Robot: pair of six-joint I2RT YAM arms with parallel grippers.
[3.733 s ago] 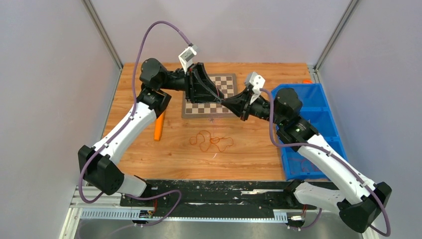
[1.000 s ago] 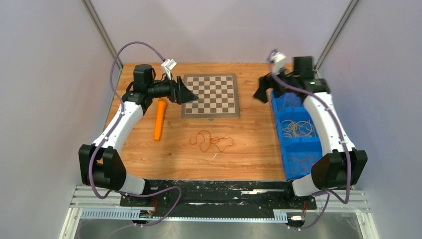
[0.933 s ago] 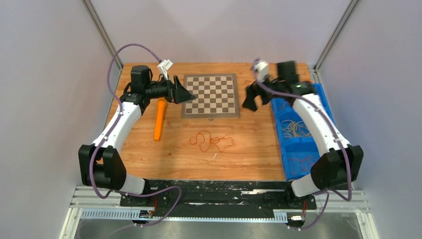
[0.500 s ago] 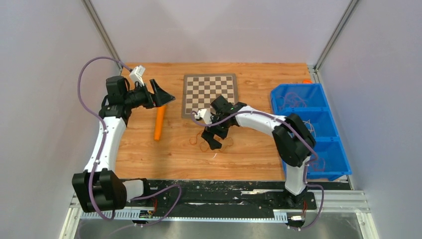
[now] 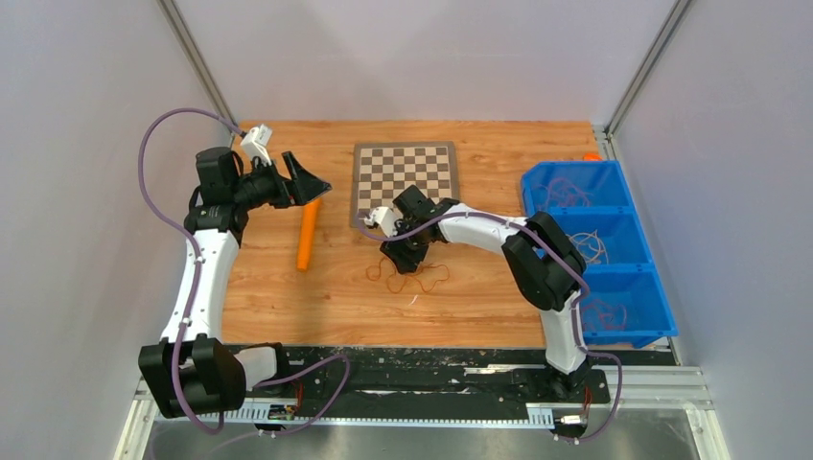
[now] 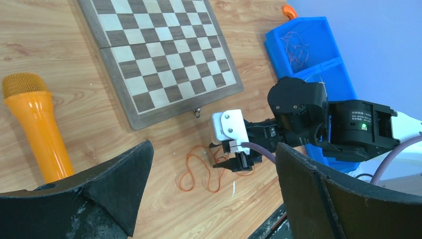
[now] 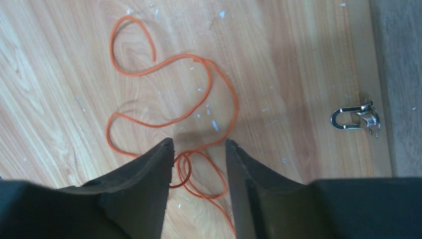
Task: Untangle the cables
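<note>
A tangle of thin reddish-orange cables (image 5: 410, 278) lies in loops on the wooden table in front of the chessboard. It also shows in the left wrist view (image 6: 195, 172) and the right wrist view (image 7: 164, 89). My right gripper (image 5: 403, 257) is open and low over the tangle. Its jaws straddle small loops of cable (image 7: 199, 144) without closing on them. My left gripper (image 5: 312, 182) is open and empty, held high at the far left, well away from the cables (image 6: 214, 145).
An orange microphone (image 5: 307, 235) lies left of the chessboard (image 5: 404, 180). A blue bin (image 5: 623, 270) at the right holds more yellow cables (image 5: 587, 244) and reddish ones. The chessboard's metal latch (image 7: 354, 117) is just beyond the right gripper.
My right arm swung from above the blue bin to the middle of the table and came down over the orange tangle. My left arm pulled back to the far left.
</note>
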